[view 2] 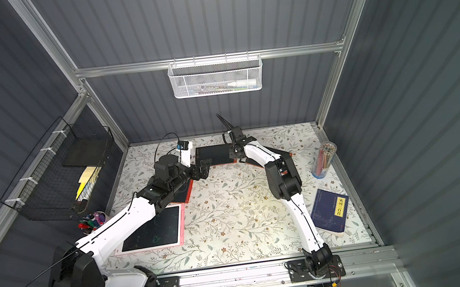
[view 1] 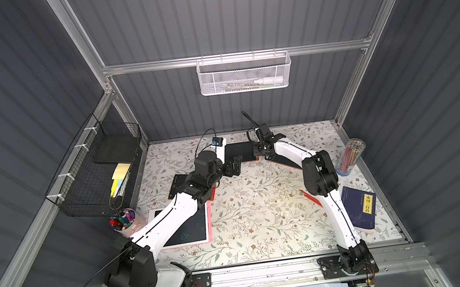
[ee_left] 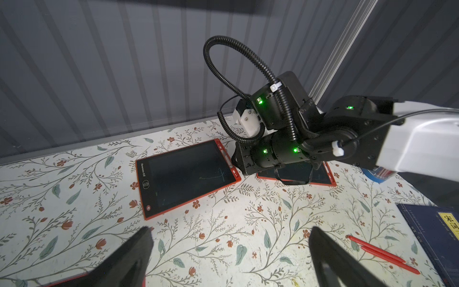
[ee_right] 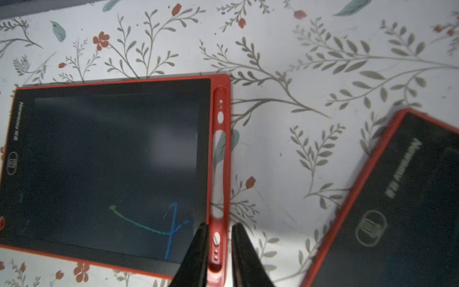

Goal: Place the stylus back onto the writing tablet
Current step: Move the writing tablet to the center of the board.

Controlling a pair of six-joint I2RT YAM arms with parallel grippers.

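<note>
Right wrist, right claw [ee_right: 220,226] astride tablet [ee_right: 106,161] rim

We record a white mesh basket [view 1: 216,78] hung at the upper centre of the frame. At left hangs a black wire basket [view 1: 81,183] holding yellow sticky notes [view 1: 121,173], with a marker cup [view 1: 124,219] just below it. At right stands a coloured-pencil tub [view 1: 351,156], and a blue book [view 1: 359,206] lies below it on the floral table cover [view 1: 260,219].

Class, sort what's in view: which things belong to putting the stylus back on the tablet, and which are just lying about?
For the job: red stylus, red writing tablet with empty slot, right gripper.
Lying about: blue book, pencil jar, marker cup, pink tablet.
</note>
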